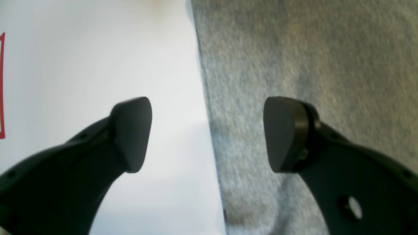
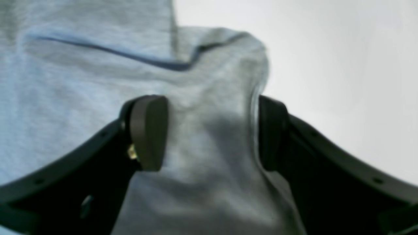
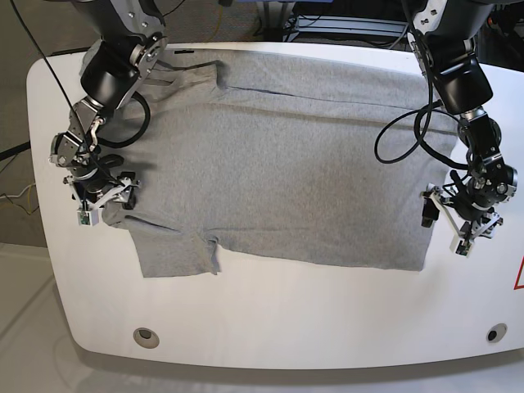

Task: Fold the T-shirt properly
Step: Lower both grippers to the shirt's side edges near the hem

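Both wrist views are soft and close-in, so only fabric texture and finger shapes read clearly; the base view gives the layout. T-shirt [image 3: 278, 164] lies spread plain side up on the white table [image 3: 270, 327], collar end toward the right arm's side, hem toward the left arm's side; no lettering is visible. Upper arm links are cut off at the frame top. Left gripper [image 1: 207, 134] stands wide, straddling the shirt's edge: one finger over bare table, the other over grey cloth; contact cannot be told. A red mark [image 1: 2, 85] is cut by the frame edge. Right gripper [image 2: 212, 132] also stands wide, a raised hump of sleeve fabric between its fingers, touching or nearly touching both pads; the far finger is partly hidden behind the fold. No containers in view.
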Available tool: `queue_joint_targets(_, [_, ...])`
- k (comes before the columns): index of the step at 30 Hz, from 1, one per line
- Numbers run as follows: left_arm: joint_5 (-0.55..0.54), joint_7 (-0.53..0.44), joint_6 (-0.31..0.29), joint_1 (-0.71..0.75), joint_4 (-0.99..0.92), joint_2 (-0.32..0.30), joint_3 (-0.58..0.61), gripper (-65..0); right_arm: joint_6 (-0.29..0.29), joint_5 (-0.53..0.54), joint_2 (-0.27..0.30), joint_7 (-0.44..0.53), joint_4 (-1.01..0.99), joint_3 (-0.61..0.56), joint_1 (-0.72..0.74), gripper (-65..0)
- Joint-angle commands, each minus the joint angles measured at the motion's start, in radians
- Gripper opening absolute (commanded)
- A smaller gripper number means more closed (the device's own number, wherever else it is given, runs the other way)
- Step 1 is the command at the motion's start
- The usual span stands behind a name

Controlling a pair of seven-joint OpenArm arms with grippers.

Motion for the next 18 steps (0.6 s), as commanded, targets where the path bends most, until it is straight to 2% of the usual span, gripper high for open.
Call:
queue_joint_targets(1, [-0.013, -0.032, 0.002, -0.025, 0.016, -0.016, -0.003, -14.1, 0.018, -0.028, -0.016, -0.072, -0.007, -0.005, -0.001, -25.8])
queue_joint_targets(4, [-0.013, -0.036, 0.002, -0.024, 0.016, -0.016, -0.003, -14.1, 0.018, -0.029, -0.021, -0.072, -0.007, -0.005, -0.001, -29.7])
queue_joint_targets(6, [-0.013, -0.036, 0.002, -0.024, 0.016, -0.016, -0.003, -14.1, 0.018, -0.029, -0.021, -0.072, -0.007, -0.007, -0.001, -36.3])
queue_joint_targets(8, [-0.013, -0.036, 0.002, -0.024, 0.016, -0.016, -0.003, -14.1, 0.018, -0.029, -0.021, -0.072, -0.007, -0.007, -0.001, -44.3])
queue_joint_targets(10, [-0.013, -0.036, 0.002, -0.024, 0.016, -0.016, -0.003, -14.1, 0.018, -0.029, -0.021, -0.072, -0.007, -0.007, 0.001, -55.9])
queue_joint_targets(12, [-0.013, -0.038, 0.002, -0.024, 0.016, -0.016, -0.003, -14.1, 0.018, -0.029, -0.016, -0.072, -0.012, -0.010, 0.001, -63.2])
queue_joint_targets(18, [-0.013, -0.038, 0.002, -0.024, 0.016, -0.016, -0.003, -14.1, 0.018, -0.029, -0.013, -0.072, -0.012, -0.042, 0.001, -63.6])
